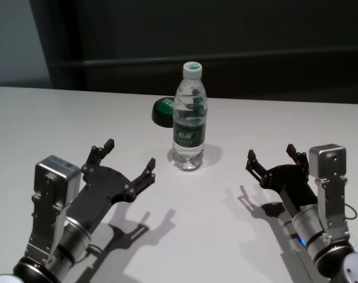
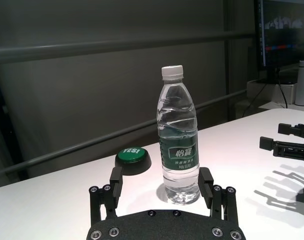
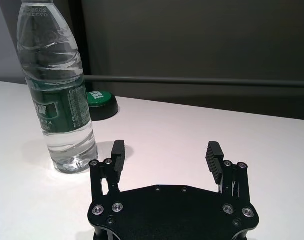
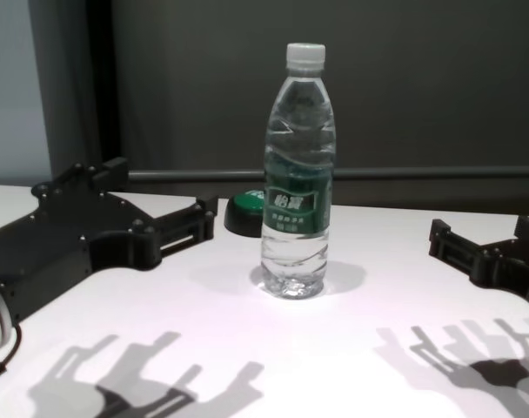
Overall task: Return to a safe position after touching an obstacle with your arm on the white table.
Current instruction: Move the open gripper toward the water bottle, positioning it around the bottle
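Both arms low, bottle upright between them.
My left gripper and right gripper gape wide, empty; I'd withdraw straight back, clear of the bottle.

The white table carries one clear water bottle with one white cap and one dark green label. One black-and-green dome button sits behind it. Two grippers show: the left gripper and the right gripper, each with two fingers spread apart.
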